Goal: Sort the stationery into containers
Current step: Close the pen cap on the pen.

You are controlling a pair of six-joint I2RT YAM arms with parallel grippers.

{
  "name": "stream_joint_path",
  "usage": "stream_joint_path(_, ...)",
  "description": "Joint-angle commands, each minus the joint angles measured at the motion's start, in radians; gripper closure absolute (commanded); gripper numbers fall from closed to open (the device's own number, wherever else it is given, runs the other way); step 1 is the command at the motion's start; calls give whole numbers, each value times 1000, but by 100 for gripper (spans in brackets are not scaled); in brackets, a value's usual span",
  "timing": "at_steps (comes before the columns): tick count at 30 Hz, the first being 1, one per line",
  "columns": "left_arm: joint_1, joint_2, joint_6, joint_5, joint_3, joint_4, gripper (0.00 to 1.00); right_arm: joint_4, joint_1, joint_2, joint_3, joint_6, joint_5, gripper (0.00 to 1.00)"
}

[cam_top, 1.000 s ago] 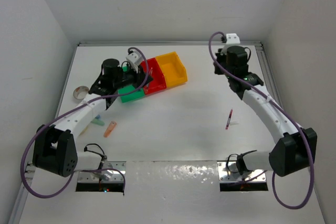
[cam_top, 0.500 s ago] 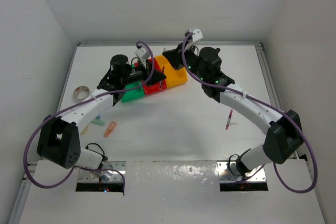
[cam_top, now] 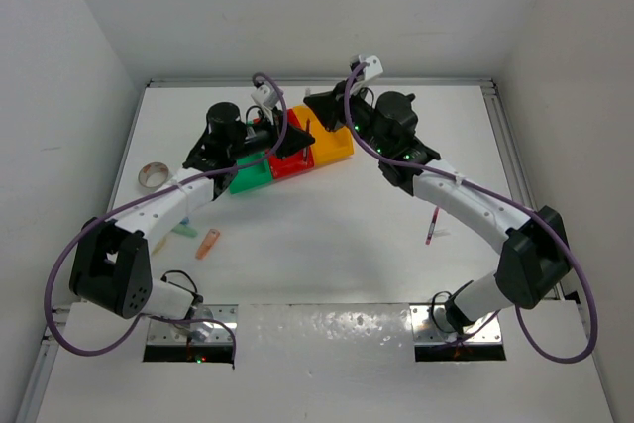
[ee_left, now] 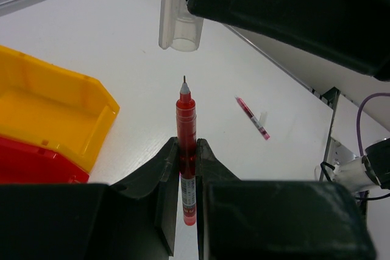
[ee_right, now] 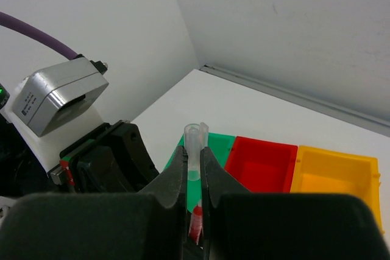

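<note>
1. Jaws: the left gripper (ee_left: 186,153) is clamped on a red pen (ee_left: 186,120). The right gripper (ee_right: 194,164) is clamped on a clear cap (ee_right: 193,144).
2. In the left wrist view the red pen stands at frame centre, with its tip pointing up. The clear cap hangs at the upper centre, its open end just beyond the tip and apart from it.
3. In the top view both grippers meet at the upper centre, above the row of bins.
4. In the right wrist view the green bin (ee_right: 216,141), red bin (ee_right: 262,159) and yellow bin (ee_right: 332,178) run from centre to right.
5. A second red pen (cam_top: 432,226) lies on the table (cam_top: 327,245), right of centre.
6. A tape roll (cam_top: 152,176) lies at the left edge. A teal stick (cam_top: 184,231) and an orange stick (cam_top: 207,243) lie at lower left.
</note>
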Motion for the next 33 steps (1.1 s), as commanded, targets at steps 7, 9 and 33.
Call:
stream_joint_path(7, 12, -27, -8, -8, -16, 54, 100, -4, 12, -52, -26, -7, 30, 100)
stream_joint_path(9, 12, -27, -8, -10, -16, 53, 100, -12, 12, -54, -29, -9, 32, 100)
stream_joint_path(33, 15, -37, -11, -36, -22, 56, 100, 10, 22, -19, -84, 30, 30, 100)
